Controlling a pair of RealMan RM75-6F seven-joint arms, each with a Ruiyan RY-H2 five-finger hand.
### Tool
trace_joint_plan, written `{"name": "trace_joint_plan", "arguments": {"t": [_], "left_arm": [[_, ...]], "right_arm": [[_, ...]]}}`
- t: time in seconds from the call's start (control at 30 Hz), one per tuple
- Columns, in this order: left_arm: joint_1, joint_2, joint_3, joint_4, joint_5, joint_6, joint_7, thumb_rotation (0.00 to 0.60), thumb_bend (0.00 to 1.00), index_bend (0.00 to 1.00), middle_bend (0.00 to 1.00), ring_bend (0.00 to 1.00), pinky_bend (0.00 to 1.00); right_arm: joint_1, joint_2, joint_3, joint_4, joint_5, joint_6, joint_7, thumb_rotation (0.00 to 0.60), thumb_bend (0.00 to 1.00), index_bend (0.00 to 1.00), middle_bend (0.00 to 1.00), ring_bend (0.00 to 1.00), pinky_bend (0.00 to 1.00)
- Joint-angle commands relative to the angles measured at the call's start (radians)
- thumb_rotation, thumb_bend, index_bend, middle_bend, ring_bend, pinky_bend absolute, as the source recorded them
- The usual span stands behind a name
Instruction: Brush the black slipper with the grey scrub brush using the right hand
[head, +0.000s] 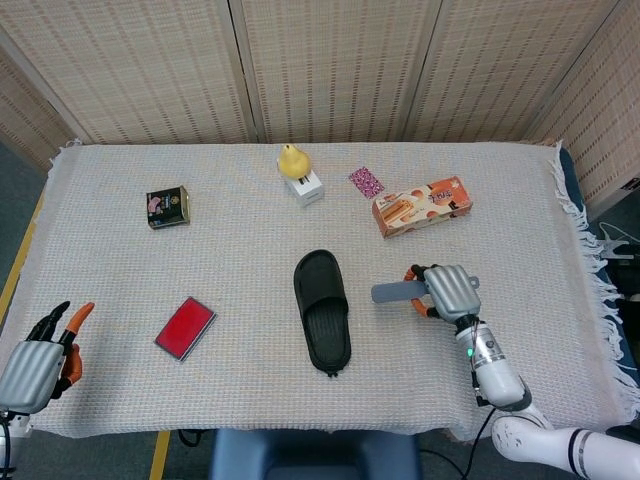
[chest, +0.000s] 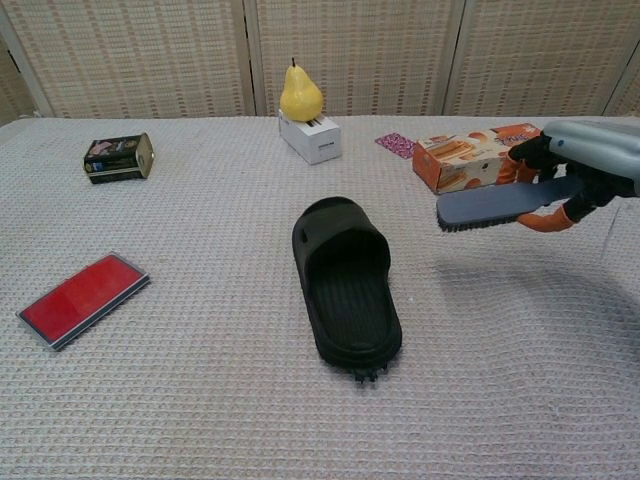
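The black slipper (head: 322, 310) (chest: 346, 284) lies flat at the table's middle, its toe end pointing away from me. My right hand (head: 447, 291) (chest: 585, 165) grips the grey scrub brush (head: 395, 292) (chest: 495, 207) by one end. The brush is lifted off the cloth, roughly level, bristles down, its free end pointing toward the slipper and a short gap to the slipper's right. My left hand (head: 40, 358) sits at the table's front left corner, holding nothing, fingers apart; the chest view does not show it.
A red flat case (head: 185, 327) (chest: 82, 298) lies left of the slipper. Along the back stand a dark tin (head: 167, 207), a pear on a white box (head: 300, 176) (chest: 306, 120), a small patterned packet (head: 366, 181) and an orange carton (head: 422, 206) (chest: 486, 155).
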Motion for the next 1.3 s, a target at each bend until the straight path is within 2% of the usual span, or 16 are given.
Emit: {"name": "trace_joint_plan", "arguments": {"t": [0.03, 0.23, 0.63, 1.3], "left_arm": [[0.0, 0.004, -0.003, 0.003, -0.005, -0.001, -0.01, 0.6, 0.44, 0.0, 0.0, 0.0, 0.17], [-0.001, 0.01, -0.006, 0.008, -0.014, -0.005, -0.031, 0.6, 0.44, 0.0, 0.0, 0.0, 0.17], [-0.007, 0.014, -0.01, 0.013, -0.028, -0.021, -0.051, 0.6, 0.44, 0.0, 0.0, 0.0, 0.17], [-0.002, 0.022, -0.013, 0.02, -0.028, -0.008, -0.076, 0.6, 0.44, 0.0, 0.0, 0.0, 0.17]], "right_arm": [[0.064, -0.058, 0.033, 0.051, 0.066, -0.044, -0.043, 0.6, 0.35, 0.78, 0.54, 0.48, 0.67], [0.132, -0.118, 0.068, 0.108, 0.132, -0.071, -0.038, 0.6, 0.37, 0.81, 0.56, 0.5, 0.67], [0.212, -0.18, 0.093, 0.179, 0.197, -0.13, 0.031, 0.6, 0.39, 0.82, 0.57, 0.51, 0.67], [0.335, -0.271, 0.072, 0.236, 0.263, -0.147, -0.026, 0.6, 0.4, 0.83, 0.57, 0.51, 0.67]]}}
